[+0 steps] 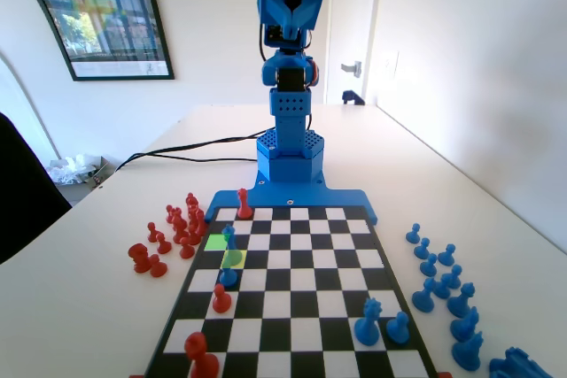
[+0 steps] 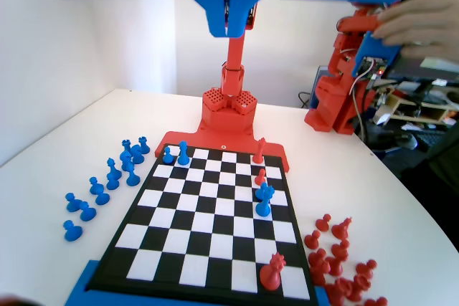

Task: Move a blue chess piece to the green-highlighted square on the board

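The slim blue chess piece [image 1: 229,239] stands on the yellow-tinted square [image 1: 234,260] near the board's [image 1: 292,289] left edge in the fixed view. The green-highlighted square [image 1: 215,242] is bare, just left and one row beyond it. In the wrist view the same piece [image 2: 263,207] stands on the board's [image 2: 208,209] right side, with a blue pawn [image 2: 265,191] right behind it. My gripper [image 1: 295,17] is held high above the arm's base, far from the pieces. Its jaws [image 2: 231,28] hang together at the top, shut and holding nothing.
A blue pawn [image 1: 228,277] and a red pawn [image 1: 221,300] stand in the same file, nearer the fixed camera. Other red pieces [image 1: 244,204] [image 1: 202,356] and two blue ones [image 1: 368,323] are on the board. Captured red pieces [image 1: 177,227] lie left, blue ones [image 1: 438,276] right.
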`<state>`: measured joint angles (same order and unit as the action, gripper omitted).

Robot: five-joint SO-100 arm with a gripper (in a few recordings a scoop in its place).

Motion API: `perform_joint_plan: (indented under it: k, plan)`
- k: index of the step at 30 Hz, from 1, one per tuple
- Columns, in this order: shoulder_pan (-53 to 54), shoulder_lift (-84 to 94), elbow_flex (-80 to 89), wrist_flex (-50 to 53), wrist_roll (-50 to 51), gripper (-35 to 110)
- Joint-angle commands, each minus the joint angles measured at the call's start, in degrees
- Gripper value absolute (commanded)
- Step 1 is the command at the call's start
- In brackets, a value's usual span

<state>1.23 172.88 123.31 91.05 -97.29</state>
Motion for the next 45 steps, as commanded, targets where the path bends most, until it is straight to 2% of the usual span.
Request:
perform_joint_plan:
  k: [1, 9, 18, 27, 33, 45]
  plan:
    - [-0.4, -5.7, -6.5, 1.2, 1.1, 1]
    - [1.0, -22.2, -20.5, 5.8, 2.1, 1]
    - [10.1, -39.5, -25.0, -0.6, -1.4, 1]
    - [17.4, -54.2, -27.2, -1.8, -5.9, 1]
    - [18.5, -61.6, -26.0, -5.7, -7.6, 1]
    - [18.0, -70.2, -14.8, -22.3, -9.6, 4]
